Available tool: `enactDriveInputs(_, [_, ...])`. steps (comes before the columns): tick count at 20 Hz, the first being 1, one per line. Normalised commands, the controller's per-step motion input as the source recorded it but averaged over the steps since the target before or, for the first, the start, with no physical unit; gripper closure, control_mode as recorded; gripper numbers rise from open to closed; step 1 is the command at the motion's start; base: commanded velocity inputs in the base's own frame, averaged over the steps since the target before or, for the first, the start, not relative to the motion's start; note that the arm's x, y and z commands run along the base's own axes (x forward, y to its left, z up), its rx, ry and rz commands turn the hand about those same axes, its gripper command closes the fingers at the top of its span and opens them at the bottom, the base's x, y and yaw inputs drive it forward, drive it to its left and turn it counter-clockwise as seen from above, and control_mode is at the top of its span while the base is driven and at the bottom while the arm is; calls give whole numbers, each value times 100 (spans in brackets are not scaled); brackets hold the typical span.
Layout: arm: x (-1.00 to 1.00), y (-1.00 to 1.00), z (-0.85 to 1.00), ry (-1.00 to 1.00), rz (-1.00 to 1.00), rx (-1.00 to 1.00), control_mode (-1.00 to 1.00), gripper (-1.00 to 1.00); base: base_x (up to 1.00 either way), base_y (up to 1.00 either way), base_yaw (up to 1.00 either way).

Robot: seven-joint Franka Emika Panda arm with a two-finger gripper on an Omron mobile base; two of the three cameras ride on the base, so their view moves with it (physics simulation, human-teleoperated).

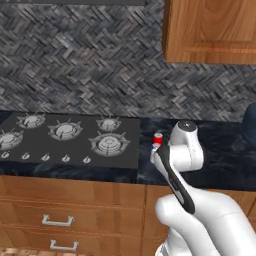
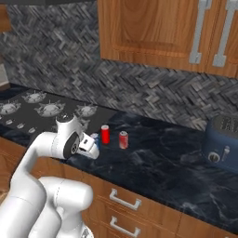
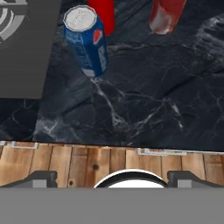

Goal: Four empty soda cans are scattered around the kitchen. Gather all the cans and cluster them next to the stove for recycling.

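Three soda cans stand upright on the dark marble counter just right of the stove [image 1: 70, 137]. In the hand view the blue can [image 3: 87, 41] is nearest, beside the stove's edge [image 3: 22, 52]. A red can [image 3: 101, 13] stands right behind it and another red can [image 3: 165, 15] to its right. From the right base they appear as the blue can [image 2: 95, 138], half hidden by my hand, a red can [image 2: 105, 134] and a second red can [image 2: 123, 139]. My gripper [image 3: 113, 179] is open and empty. It hangs over the counter's front edge, short of the blue can.
A dark blue toaster [image 2: 222, 142] stands at the counter's right end. Wooden wall cabinets [image 2: 153, 32] hang above. Drawers with metal handles [image 1: 57, 220] run below the counter. Open marble counter [image 2: 162, 162] lies between the cans and the toaster.
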Motion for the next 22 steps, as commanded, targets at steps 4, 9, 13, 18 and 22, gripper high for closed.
enactDriveInputs(4, [0, 0, 0, 0, 0, 0, 100, -100, -64, -1, 18])
enactDriveInputs(9, [0, 0, 0, 0, 0, 0, 100, -100, -22, -4, 93])
enactDriveInputs(13, [0, 0, 0, 0, 0, 0, 100, -100, -4, 0, 100])
enactDriveInputs(18, [0, 0, 0, 0, 0, 0, 100, -100, -4, 0, 100])
enactDriveInputs(22, [0, 0, 0, 0, 0, 0, 100, -100, -4, 0, 100])
